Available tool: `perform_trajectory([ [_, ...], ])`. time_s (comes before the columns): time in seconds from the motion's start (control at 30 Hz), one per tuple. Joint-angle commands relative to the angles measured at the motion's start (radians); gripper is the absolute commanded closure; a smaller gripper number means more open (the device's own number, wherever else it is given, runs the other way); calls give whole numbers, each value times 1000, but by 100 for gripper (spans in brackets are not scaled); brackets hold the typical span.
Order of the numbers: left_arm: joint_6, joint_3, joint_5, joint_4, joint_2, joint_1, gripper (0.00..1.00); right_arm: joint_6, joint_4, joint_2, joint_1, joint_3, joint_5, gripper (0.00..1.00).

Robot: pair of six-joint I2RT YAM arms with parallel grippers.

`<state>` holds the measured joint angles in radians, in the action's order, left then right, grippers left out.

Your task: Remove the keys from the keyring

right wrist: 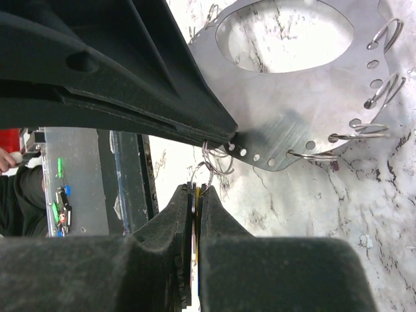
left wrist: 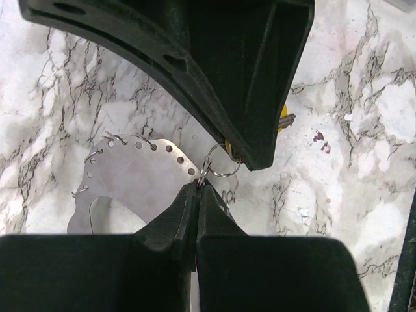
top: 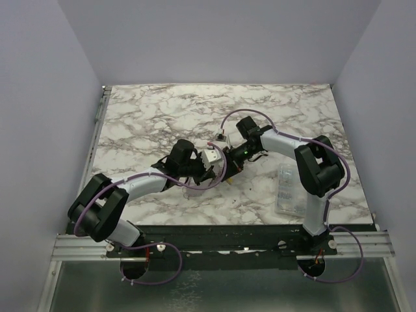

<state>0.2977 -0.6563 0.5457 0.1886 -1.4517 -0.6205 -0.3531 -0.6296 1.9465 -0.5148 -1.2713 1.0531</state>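
Marble table point(top: 162, 110) holds a clear box point(top: 289, 188) at right. The left gripper point(left wrist: 197, 187) pinches the keyring point(left wrist: 130, 175) edge. The right gripper point(right wrist: 197, 190) clamps seemingly a yellow key point(left wrist: 284, 120), each crowding the other's view.

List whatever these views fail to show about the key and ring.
Left wrist: the key mostly behind the right gripper; only a yellow edge and the metal tip show.
Right wrist: key is a thin sliver in the shut jaws; shape hidden.
Left wrist: metal plate's near edge cut off by the left gripper.
Top view: key and keyring too small where the grippers meet.
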Motion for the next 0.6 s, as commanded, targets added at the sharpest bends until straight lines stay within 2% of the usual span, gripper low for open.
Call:
perform_trajectory([
  [0.0, 78, -39, -55, -34, -19, -38, 100, -13, -30, -12, -3, -13, 22, 99],
  [0.3, 307, -80, -307, -157, -33, -156, 100, -17, -40, 0, -4, -20, 21, 99],
  [0.4, 337, -83, -352, -169, -23, -169, 98, -18, -41, 1, -4, -21, 20, 99],
  [0.5, 311, -81, -322, -177, 5, -159, 71, -26, -42, 5, -2, -18, 21, 99],
  [0.57, 290, -69, -230, -179, 31, -124, 55, -34, -45, 5, -4, -17, 22, 99],
])
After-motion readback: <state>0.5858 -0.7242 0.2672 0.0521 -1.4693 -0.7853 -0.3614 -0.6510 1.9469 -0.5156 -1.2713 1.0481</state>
